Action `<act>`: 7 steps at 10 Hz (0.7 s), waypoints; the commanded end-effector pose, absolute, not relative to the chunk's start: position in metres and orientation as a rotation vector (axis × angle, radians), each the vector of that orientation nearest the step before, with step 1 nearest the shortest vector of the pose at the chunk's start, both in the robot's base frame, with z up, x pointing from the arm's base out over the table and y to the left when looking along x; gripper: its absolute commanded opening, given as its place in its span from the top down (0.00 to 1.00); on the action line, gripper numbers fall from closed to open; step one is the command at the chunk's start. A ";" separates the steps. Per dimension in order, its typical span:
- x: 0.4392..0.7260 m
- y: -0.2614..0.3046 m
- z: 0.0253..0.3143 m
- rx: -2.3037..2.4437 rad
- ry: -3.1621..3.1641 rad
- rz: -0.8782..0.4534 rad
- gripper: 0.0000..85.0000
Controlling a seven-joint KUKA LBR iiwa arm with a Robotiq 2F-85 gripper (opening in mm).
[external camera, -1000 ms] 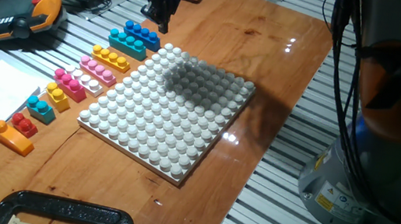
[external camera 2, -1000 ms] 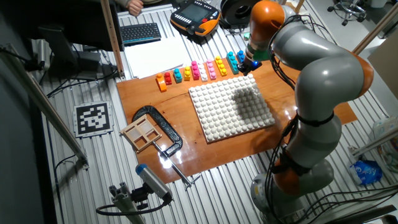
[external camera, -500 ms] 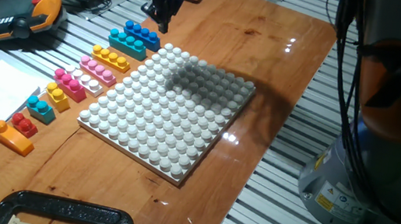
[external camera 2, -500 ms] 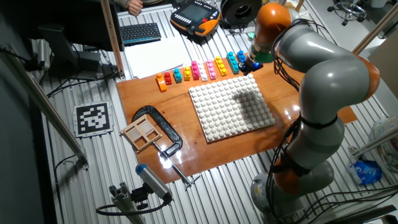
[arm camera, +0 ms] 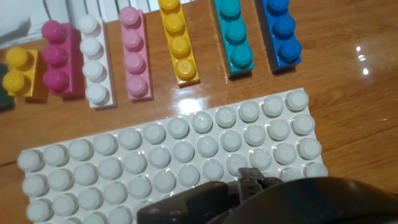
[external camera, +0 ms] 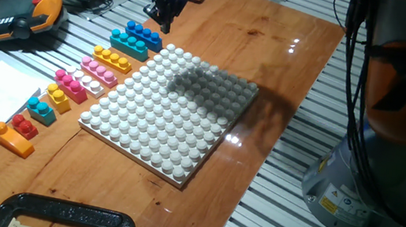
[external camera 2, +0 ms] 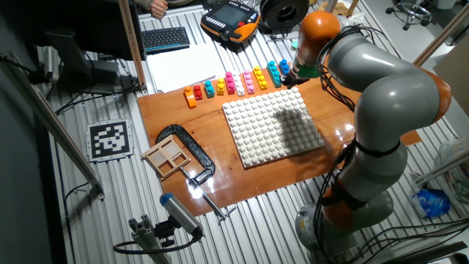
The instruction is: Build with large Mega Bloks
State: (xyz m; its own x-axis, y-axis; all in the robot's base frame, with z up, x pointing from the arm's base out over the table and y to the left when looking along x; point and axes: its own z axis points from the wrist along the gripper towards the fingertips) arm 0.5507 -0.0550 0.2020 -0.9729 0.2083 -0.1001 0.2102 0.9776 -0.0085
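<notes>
**Operator:** Where the arm reaches over the wooden surface, what is the end effector's position and state?

**Technician:** End effector hangs well above the surface at the 12 o'clock corner of the white studded baseplate, just beside the dark blue brick. It carries nothing. The fingers are closed; from one fixed view the tip reads as a single dark mass.

**Operator:** Location of the bricks?

**Technician:** All rest on the surface in a row along the baseplate's 9 o'clock side, apart from it. In the hand view, right to left: dark blue brick, cyan brick, yellow brick, pink brick, white brick, magenta brick, then a short yellow brick. From one fixed view the row continues toward 7 o'clock with a small cyan brick, a red brick and an orange brick.

**Operator:** Baseplate contents?

**Technician:** Bare studs only. A black clamp and a small wooden tray lie at the near end, well apart from the bricks.
</notes>
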 end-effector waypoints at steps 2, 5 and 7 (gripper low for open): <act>0.563 -0.068 0.201 0.297 3.043 -0.034 1.00; 0.601 -0.095 0.195 0.250 3.084 -0.011 1.00; 0.624 -0.111 0.189 0.245 3.089 -0.023 1.00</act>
